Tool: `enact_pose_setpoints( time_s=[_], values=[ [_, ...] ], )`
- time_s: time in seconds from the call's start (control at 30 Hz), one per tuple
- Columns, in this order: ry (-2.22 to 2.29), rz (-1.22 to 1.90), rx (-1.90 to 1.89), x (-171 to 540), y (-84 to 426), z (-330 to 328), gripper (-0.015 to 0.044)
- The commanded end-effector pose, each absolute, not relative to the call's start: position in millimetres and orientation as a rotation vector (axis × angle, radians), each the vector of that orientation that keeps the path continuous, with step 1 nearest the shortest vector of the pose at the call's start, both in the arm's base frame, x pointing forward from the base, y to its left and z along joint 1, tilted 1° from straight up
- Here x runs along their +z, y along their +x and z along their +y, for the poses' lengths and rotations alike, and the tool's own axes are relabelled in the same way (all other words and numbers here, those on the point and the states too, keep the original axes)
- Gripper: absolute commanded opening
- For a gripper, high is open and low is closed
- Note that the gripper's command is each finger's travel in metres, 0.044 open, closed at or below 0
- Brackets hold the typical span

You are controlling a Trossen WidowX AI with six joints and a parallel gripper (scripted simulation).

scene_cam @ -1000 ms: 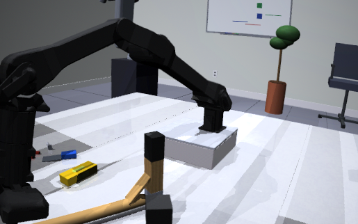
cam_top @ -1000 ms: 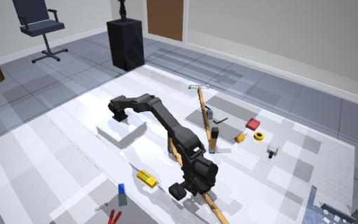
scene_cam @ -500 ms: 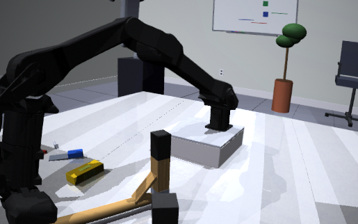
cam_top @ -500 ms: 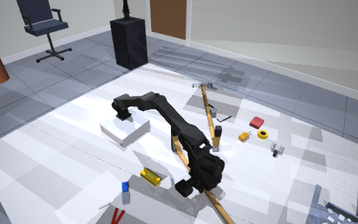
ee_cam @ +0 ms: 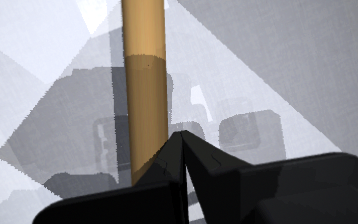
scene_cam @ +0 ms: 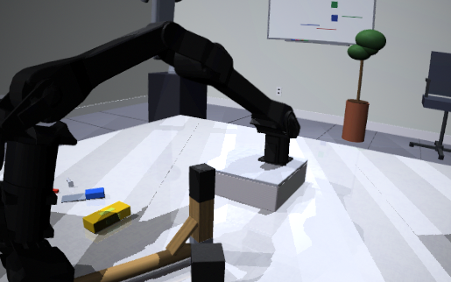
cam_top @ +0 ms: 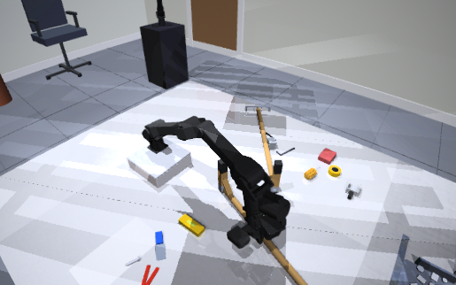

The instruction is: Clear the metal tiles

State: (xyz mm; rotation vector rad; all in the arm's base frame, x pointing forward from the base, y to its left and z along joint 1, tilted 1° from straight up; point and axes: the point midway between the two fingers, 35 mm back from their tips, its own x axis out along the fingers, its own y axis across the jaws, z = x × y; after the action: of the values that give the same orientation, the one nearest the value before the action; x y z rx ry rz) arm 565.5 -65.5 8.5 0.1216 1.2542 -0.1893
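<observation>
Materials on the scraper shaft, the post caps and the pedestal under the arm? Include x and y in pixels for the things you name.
Scraper shaft (cam_top: 284,262) (ee_cam: 146,30): looks like wood, smooth satin; tan-brown, with soft lengthwise streaks in the wrist view.

Post caps (cam_top: 277,166) (scene_cam: 201,183): matte black, rubber or plastic, can't tell which; no shine.

Pedestal (cam_top: 151,170) (scene_cam: 246,189): pale grey, possibly painted metal or stone; flat faces, no grain visible.

Arm (cam_top: 227,150) (scene_cam: 123,52) on pedestal (cam_top: 184,156) (scene_cam: 297,177) — scraper (cam_top: 284,261) (scene_cam: 128,268) (ee_cam: 147,75) (partly) beneath it.

The top view looks down at a slant from high up, taking in the whole black jointed arm (cam_top: 235,159) (scene_cam: 128,48). The exterior view sits low and close, facing a green-leaved potted plant (scene_cam: 356,120). Both share the yellow block (cam_top: 191,225) (scene_cam: 107,216). The wrist view looks closely past black fingertips at a tan wooden pole (ee_cam: 146,90).
</observation>
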Motion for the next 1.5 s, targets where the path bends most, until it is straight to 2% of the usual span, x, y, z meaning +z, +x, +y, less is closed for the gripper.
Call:
enact_pose_setpoints(
  time_s=[0.0, 1.27, 1.47],
  values=[
    [0.123, 1.252, -0.187, 5.9, 567.4, -57.8, 0.0],
    [0.13, 1.218, -0.179, 5.4, 578.2, -22.5, 0.0],
    [0.129, 1.204, -0.18, 27.0, 575.8, -28.8, 0.0]
  ],
)
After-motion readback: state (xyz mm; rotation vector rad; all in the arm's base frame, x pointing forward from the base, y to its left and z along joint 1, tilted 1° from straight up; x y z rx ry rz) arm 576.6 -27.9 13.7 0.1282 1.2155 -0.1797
